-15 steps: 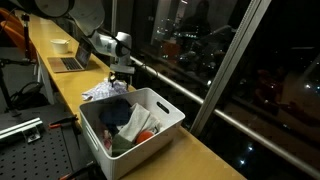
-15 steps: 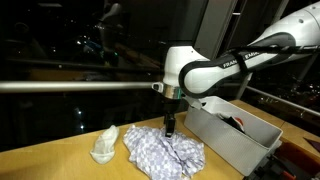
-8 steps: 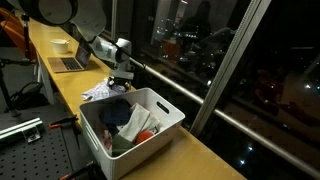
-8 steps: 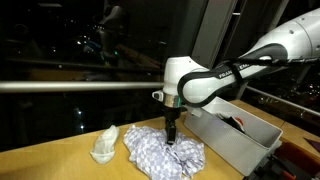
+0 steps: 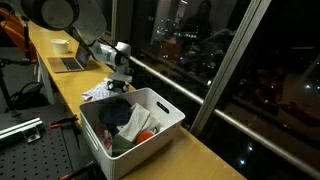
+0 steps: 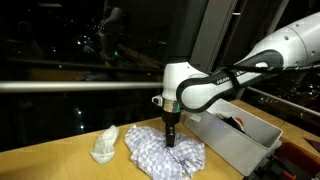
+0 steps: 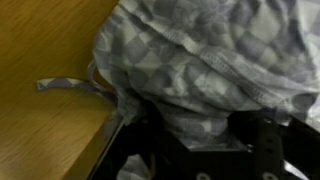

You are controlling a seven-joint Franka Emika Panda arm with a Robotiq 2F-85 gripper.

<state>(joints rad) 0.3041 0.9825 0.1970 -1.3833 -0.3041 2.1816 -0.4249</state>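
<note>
— The gripper (image 6: 170, 141) stands upright, its tips sunk into the checkered cloth (image 6: 158, 156), which lies just beside the white bin (image 6: 226, 150).
— So the cloth is straight below it, not off to a side?
— Straight below. In the wrist view we see folds bunched against it. The jaws are closing but still spread, not yet pinching.
— And its long axis?
— We judge it runs away from the bin along the wooden table (image 6: 40, 165). Farther from the bin lies a white rag (image 6: 104, 146).
</note>
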